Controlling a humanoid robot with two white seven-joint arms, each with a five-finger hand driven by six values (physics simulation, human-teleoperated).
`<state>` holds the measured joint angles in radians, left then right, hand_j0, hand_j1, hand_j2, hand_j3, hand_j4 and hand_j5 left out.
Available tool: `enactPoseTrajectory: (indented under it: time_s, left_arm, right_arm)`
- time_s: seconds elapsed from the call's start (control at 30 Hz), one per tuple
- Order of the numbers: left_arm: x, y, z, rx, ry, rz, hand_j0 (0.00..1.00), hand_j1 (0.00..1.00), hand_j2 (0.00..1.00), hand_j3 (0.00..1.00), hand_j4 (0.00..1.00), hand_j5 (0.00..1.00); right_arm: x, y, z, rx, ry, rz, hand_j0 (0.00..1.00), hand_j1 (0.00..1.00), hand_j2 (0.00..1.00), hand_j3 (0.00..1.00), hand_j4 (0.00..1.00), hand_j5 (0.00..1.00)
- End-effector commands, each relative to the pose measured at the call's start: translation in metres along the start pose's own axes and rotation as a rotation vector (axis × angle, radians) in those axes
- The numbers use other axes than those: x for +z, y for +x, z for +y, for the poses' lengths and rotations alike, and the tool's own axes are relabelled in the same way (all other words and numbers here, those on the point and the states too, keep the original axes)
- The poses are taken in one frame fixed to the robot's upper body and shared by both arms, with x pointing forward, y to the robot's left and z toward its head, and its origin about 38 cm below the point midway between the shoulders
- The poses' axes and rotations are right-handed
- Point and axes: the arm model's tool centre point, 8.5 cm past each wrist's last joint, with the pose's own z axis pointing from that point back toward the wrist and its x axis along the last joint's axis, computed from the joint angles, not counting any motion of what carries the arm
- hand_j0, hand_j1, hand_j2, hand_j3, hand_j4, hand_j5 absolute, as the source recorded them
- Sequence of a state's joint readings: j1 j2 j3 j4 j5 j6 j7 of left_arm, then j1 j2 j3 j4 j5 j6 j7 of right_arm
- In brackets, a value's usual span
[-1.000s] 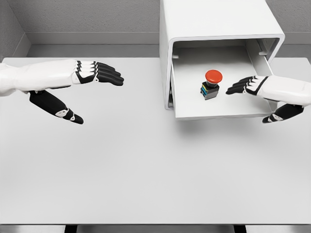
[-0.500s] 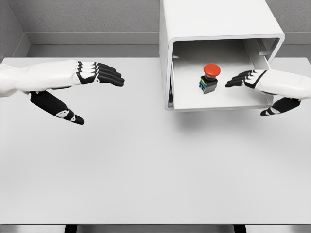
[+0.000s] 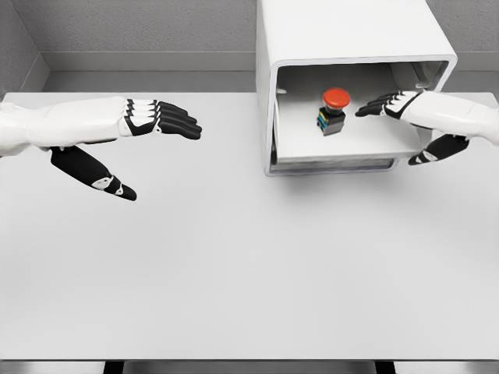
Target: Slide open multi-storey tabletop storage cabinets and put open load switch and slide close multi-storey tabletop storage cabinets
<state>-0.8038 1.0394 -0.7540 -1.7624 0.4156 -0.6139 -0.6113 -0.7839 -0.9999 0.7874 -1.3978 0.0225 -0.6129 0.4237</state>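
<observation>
A white storage cabinet (image 3: 351, 31) stands at the table's back right. Its drawer (image 3: 343, 149) is still well open, with a large part sticking out. Inside the drawer sits the load switch (image 3: 333, 111), a dark body with a red mushroom button on top. My right hand (image 3: 405, 125) is open at the drawer's right side, fingers stretched above the tray toward the switch and thumb at the front right corner. My left hand (image 3: 152, 144) hovers open over the table at the left, holding nothing.
The white table (image 3: 234, 265) reaches from the cabinet to the front edge. A grey partition wall (image 3: 140, 31) runs along the back.
The drawer has slid a little way back into the cabinet with the switch riding in it. My right hand moved back with it. The left hand barely shifted.
</observation>
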Motion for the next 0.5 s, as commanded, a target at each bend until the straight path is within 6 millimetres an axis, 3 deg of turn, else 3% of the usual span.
enactPoseTrajectory:
  time_s: [0.0, 0.13, 0.33, 0.47]
  left_arm:
    - [0.000, 0.000, 0.001, 0.006, 0.005, -0.001, 1.00, 1.00, 1.00, 1.00, 1.00, 1.00]
    - [0.000, 0.000, 0.001, 0.006, 0.005, -0.001, 1.00, 1.00, 1.00, 1.00, 1.00, 1.00]
    - [0.000, 0.000, 0.002, 0.004, 0.007, -0.002, 1.00, 1.00, 1.00, 1.00, 1.00, 1.00]
    - [0.000, 0.001, 0.003, 0.002, 0.008, -0.003, 1.00, 1.00, 1.00, 1.00, 1.00, 1.00]
  right_arm:
    - [-0.002, -0.011, 0.004, -0.014, 0.000, 0.029, 1.00, 1.00, 1.00, 1.00, 1.00, 1.00]
    - [-0.014, -0.016, 0.004, -0.017, -0.010, 0.035, 1.00, 1.00, 1.00, 1.00, 1.00, 1.00]
    - [-0.012, -0.013, 0.005, -0.010, -0.004, 0.030, 1.00, 1.00, 1.00, 1.00, 1.00, 1.00]
    - [-0.001, 0.009, -0.004, 0.051, 0.017, -0.012, 1.00, 1.00, 1.00, 1.00, 1.00, 1.00]
